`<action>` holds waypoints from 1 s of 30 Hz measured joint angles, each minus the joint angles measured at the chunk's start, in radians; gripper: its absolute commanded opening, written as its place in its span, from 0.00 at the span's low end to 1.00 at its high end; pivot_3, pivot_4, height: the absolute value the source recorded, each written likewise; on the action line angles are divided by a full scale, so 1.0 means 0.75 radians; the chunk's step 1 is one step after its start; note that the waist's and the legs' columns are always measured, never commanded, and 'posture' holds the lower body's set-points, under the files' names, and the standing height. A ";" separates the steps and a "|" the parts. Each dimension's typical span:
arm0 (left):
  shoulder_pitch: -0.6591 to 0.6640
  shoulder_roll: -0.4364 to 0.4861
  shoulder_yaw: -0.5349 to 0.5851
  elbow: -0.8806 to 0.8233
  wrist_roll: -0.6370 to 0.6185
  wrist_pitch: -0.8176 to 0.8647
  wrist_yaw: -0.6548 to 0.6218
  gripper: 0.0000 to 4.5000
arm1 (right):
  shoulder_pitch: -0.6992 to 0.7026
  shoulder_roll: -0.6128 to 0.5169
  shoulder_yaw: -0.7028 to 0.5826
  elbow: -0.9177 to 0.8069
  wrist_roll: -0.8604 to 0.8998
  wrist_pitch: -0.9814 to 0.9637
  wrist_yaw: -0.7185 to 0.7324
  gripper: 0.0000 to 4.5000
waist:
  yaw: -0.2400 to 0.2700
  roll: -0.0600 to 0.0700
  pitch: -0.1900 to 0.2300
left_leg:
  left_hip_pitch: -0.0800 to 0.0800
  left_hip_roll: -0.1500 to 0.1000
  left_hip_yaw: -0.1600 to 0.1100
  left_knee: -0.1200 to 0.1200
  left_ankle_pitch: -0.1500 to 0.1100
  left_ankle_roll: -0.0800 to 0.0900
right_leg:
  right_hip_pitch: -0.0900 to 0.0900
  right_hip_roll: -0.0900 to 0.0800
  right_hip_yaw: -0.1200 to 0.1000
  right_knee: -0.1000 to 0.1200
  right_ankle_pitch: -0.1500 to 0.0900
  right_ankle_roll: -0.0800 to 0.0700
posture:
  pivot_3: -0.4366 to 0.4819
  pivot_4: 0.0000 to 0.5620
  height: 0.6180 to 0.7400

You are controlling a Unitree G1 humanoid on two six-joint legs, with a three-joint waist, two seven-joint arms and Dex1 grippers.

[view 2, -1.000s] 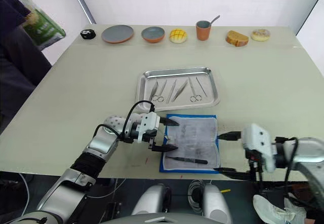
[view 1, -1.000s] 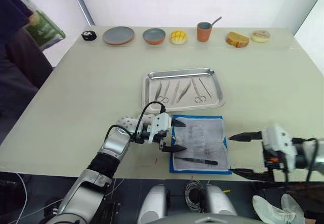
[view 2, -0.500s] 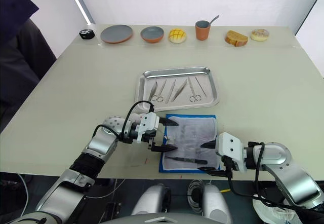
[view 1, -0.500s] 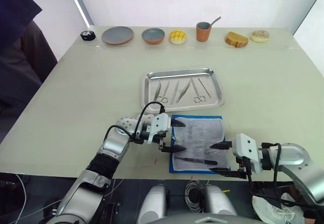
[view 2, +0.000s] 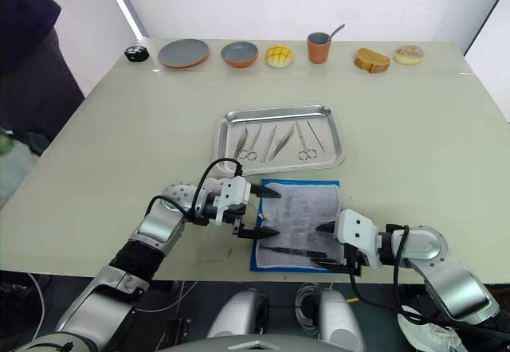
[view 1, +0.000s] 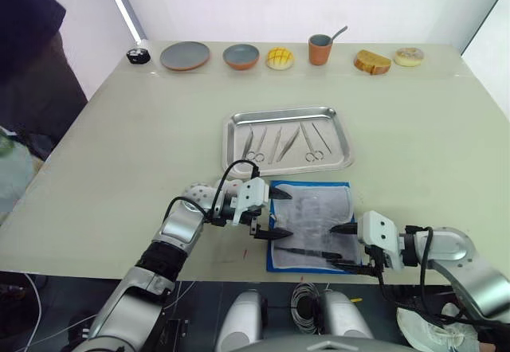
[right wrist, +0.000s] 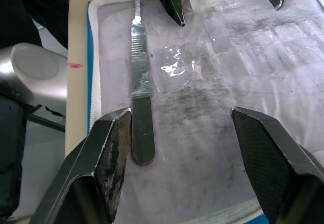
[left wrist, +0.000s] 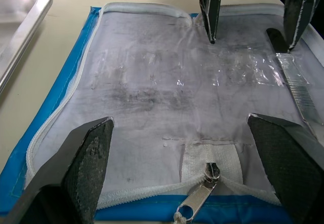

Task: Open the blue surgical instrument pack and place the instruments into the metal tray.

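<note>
Where head views blur: scalpel (right wrist: 139,102) ridges

Right gripper (view 1: 344,248) now over pack (view 1: 313,225)

No legible text — anywhere.

Left arm bent inward, left gripper (view 1: 274,214) fingers spread wide apart, pointing toward the robot's right. Right arm bent inward low, right gripper (view 1: 343,248) fingers also spread, pointing left, facing the other.
</note>
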 measured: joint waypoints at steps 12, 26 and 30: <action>0.006 0.001 0.000 0.000 0.000 0.000 0.001 1.00 | 0.033 -0.005 0.040 -0.010 -0.070 -0.098 -0.011 0.46 | -0.001 -0.001 -0.003 | 0.000 0.000 0.000 0.000 0.000 0.000 | 0.000 0.000 0.000 0.000 0.000 0.000 | 0.48 0.27 1.00; 0.007 0.001 -0.001 0.015 0.001 -0.001 0.003 1.00 | -0.002 -0.035 0.117 -0.030 -0.115 -0.037 0.005 0.12 | -0.003 -0.005 -0.015 | 0.002 0.001 0.000 0.000 0.000 0.000 | 0.001 0.002 0.000 0.000 0.000 0.000 | 0.48 0.27 1.00; 0.013 0.001 -0.001 0.018 0.002 -0.001 0.007 1.00 | -0.029 -0.034 0.143 -0.012 -0.113 -0.029 0.022 0.00 | -0.005 -0.009 -0.021 | 0.003 0.001 0.000 0.000 0.000 0.000 | 0.001 0.002 0.000 0.000 0.000 -0.001 | 0.48 0.27 1.00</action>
